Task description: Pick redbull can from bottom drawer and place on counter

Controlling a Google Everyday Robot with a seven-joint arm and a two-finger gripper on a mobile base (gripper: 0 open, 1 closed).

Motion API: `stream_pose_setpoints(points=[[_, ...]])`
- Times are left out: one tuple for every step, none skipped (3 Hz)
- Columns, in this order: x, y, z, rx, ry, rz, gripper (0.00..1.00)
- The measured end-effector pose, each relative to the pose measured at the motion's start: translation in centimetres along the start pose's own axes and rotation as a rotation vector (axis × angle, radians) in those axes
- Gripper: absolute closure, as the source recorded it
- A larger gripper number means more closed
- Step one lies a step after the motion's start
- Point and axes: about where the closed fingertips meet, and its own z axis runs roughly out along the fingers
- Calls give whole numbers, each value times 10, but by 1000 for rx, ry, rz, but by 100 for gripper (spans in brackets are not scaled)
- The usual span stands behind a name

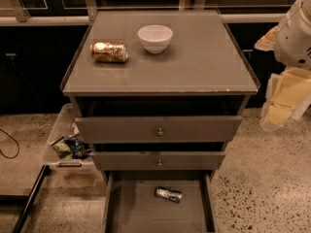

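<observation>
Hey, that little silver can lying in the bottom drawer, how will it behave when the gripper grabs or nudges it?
The redbull can lies on its side on the flat floor of the bottom drawer, so a nudge would probably roll it. Its shiny metal skin looks slippery, and likely rigid. The gripper hangs right of the counter, far above the can.

Three drawers [158, 128], two cans [168, 194], one bowl [155, 38], jaws at right edge.
</observation>
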Motion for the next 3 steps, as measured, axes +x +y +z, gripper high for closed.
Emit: stream_pose_setpoints(points=[[0,0,0,0,0,0,0],[6,3,12,4,3,-3,0],[16,8,34,-42,35,24,0]])
